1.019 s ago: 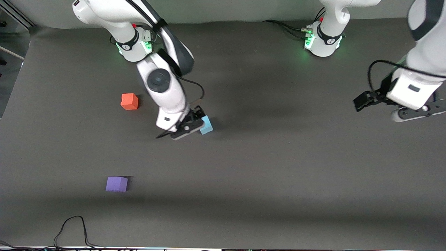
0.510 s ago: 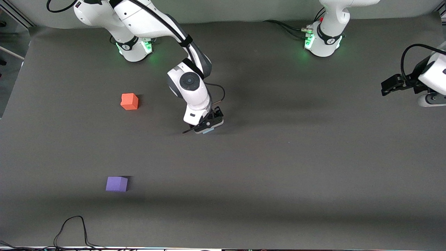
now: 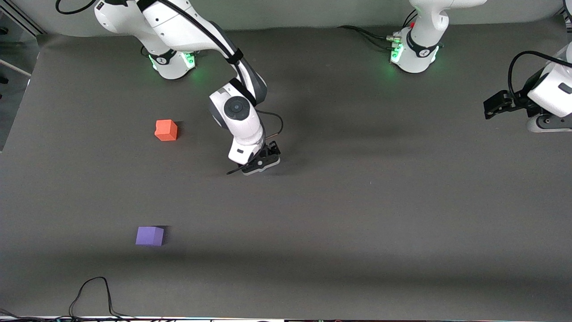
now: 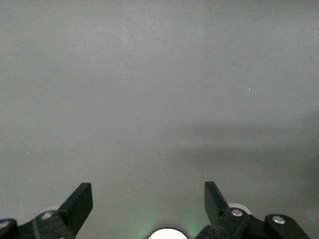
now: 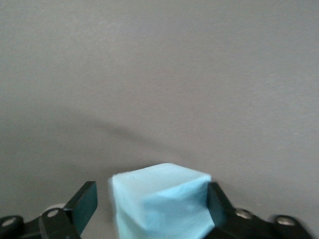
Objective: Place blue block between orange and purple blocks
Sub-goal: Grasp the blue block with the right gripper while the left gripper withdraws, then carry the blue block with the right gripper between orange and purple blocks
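The right arm is reaching down from its base to the middle of the dark table (image 3: 357, 214), and the right gripper (image 3: 261, 163) is sitting low over the spot where the blue block (image 5: 162, 201) is lying. In the front view the block is hidden under the gripper; in the right wrist view it is showing between the two black fingers (image 5: 82, 201), one finger looking to be right against one face of the cube and the other standing a little off the other face. The jaws are spread wide around the block, with no firm squeeze to be seen. The orange block (image 3: 166, 130) is lying toward the right arm's end of the table, farther from the front camera than the gripper. The purple block (image 3: 149, 235) is lying nearer to the front camera, well apart from the orange one, also toward the right arm's end. The left arm is waiting at its own end of the table, and the left gripper (image 3: 496, 104) is hanging above the table surface with its fingers (image 4: 79, 204) spread wide and holding nothing.
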